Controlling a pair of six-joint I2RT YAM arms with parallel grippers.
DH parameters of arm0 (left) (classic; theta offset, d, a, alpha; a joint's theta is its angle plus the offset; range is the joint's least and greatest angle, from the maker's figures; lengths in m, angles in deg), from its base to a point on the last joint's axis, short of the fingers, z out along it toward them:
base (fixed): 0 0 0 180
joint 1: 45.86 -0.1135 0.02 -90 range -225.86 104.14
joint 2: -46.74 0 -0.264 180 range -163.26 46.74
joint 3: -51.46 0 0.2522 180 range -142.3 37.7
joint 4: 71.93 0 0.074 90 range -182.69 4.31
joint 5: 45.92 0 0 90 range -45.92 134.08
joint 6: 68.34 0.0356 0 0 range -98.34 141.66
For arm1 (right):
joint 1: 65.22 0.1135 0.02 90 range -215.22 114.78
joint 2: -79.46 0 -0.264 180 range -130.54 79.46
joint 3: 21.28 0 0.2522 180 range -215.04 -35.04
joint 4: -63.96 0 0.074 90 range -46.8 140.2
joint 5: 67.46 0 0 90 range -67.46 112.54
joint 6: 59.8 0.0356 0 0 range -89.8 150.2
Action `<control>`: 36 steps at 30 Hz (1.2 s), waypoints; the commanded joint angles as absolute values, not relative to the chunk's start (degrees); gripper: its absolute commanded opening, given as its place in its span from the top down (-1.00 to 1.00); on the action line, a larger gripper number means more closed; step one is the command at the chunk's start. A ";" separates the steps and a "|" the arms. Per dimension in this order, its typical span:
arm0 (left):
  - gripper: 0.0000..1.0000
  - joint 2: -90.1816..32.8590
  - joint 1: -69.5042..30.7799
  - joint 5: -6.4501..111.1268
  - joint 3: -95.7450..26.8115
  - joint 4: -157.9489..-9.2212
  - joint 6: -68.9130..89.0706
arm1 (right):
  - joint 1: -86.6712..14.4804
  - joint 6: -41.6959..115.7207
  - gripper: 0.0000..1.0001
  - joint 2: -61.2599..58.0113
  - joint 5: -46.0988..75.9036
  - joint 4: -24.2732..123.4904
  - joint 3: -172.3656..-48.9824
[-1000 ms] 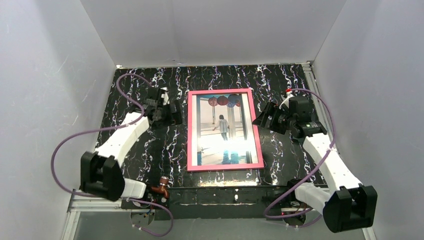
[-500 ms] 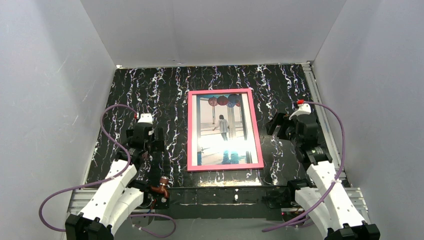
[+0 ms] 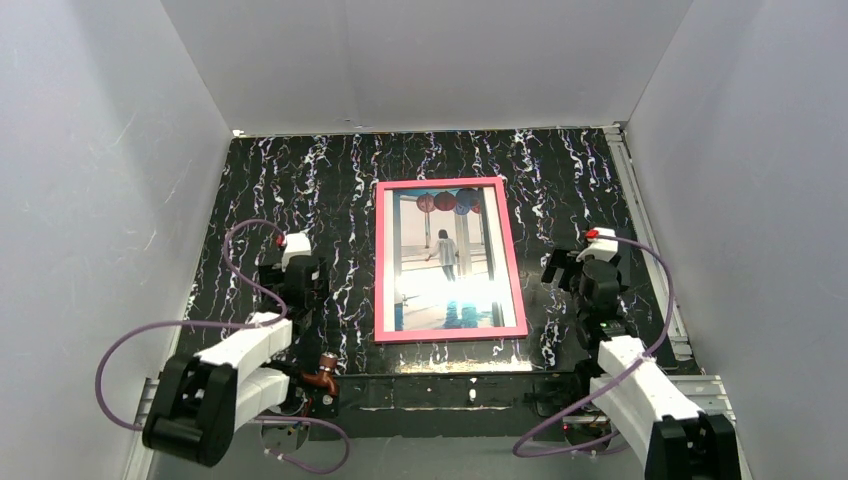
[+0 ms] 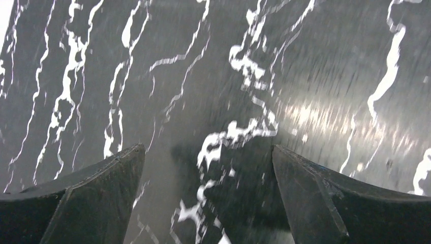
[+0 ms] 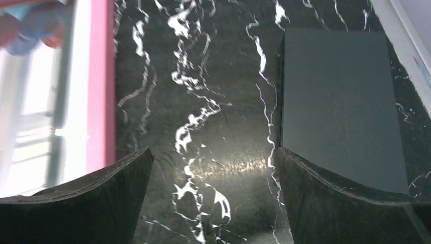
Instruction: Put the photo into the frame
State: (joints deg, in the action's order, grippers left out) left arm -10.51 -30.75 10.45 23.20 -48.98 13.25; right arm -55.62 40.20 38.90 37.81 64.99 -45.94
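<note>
Right wrist view: we see the frame cut off by the left and top edges, the photo mostly washed out to white. The desk is blurred in the left wrist view; we can't tell what the grey rectangle is.

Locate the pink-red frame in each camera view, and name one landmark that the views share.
Top external: the frame lies flat at the centre, with the photo showing inside it.
Left wrist: not in view; only the black table shows.
Right wrist: the frame's pink side rail runs down the left of the picture, cut off by the top border.
Shared landmark: the table's white veins, visible in all three views.
</note>
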 commanded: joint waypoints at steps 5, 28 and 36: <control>-0.96 -25.57 -31.36 7.29 26.26 -28.35 19.93 | -58.75 35.01 -0.97 28.59 34.59 93.82 -41.30; -0.96 -40.31 -36.24 19.63 26.14 -13.72 24.07 | -68.31 33.37 -0.93 3.92 22.08 109.56 -48.28; -0.96 -39.51 -37.52 20.81 23.84 -19.55 22.25 | -68.37 33.04 -0.95 3.79 21.63 104.39 -50.67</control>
State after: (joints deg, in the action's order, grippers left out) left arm -37.09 -37.24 18.87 22.63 -6.84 21.17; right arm -68.16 33.40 3.49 21.88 104.25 -48.78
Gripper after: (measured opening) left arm 0.980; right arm 0.972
